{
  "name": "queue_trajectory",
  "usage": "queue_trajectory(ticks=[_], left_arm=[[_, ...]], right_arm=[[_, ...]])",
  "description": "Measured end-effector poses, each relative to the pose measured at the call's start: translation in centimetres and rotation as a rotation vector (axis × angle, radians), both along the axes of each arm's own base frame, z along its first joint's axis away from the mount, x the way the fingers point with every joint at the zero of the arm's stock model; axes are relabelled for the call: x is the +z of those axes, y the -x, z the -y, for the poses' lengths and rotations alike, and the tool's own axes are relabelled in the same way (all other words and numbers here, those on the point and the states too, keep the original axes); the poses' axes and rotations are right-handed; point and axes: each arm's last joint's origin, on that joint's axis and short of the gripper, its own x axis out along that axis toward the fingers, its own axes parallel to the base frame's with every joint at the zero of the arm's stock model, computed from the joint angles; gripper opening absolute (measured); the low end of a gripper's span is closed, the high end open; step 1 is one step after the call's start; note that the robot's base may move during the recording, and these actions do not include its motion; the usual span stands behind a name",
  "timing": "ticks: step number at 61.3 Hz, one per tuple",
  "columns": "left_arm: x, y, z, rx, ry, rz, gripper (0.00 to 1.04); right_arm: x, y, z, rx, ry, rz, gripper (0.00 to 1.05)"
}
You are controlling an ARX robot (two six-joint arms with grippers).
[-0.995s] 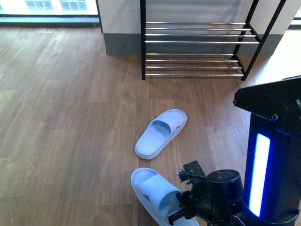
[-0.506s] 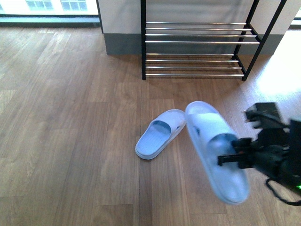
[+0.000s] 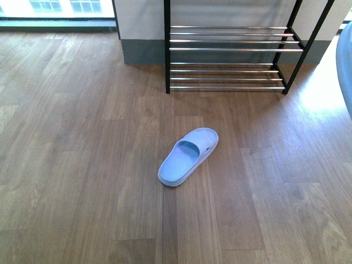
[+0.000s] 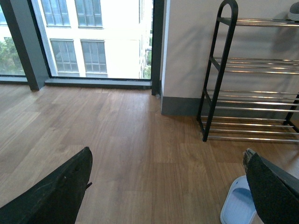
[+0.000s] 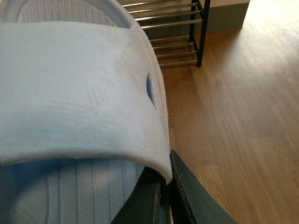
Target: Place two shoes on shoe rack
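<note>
Right gripper [image 5: 164, 189] was pinched tight on the strap edge of one pale blue slide [image 5: 79, 88], aloft short of the shoe rack [image 3: 228, 49]; it looked like light, soft foam, likely to flex; second slide [image 3: 188, 155] lay on the floor; left gripper [image 4: 167, 151] gaped empty; front view caught only a sliver of the carried one

Wood-plank floor [image 4: 117, 140] is lying beneath the left pincer [image 4: 167, 156]; ahead of it a tall window [image 4: 93, 37] is letting in daylight, with a white wall [image 4: 187, 51] and grey skirting [image 4: 180, 106] standing beside.
</note>
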Motion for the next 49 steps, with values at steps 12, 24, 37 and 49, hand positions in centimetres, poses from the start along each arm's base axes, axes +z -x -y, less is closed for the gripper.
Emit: queue_trajectory(ticks=[12,24,37,49], left_arm=[[0.0,0.0,0.0,0.0,0.0,0.0,0.95],[0.0,0.0,0.0,0.0,0.0,0.0,0.95],[0.0,0.0,-0.01,0.003,0.0,0.0,0.95],[0.0,0.0,-0.01,0.002,0.0,0.0,0.95]], right_arm=[[-0.03,0.04,0.0,-0.001,-0.004,-0.002,0.02],[-0.03,0.04,0.0,-0.002,-0.004,-0.002,0.02],[-0.01,0.05,-0.03,0.005,-0.006,0.0,0.02],[-0.07,0.1,-0.04,0.004,-0.007,-0.003,0.02]])
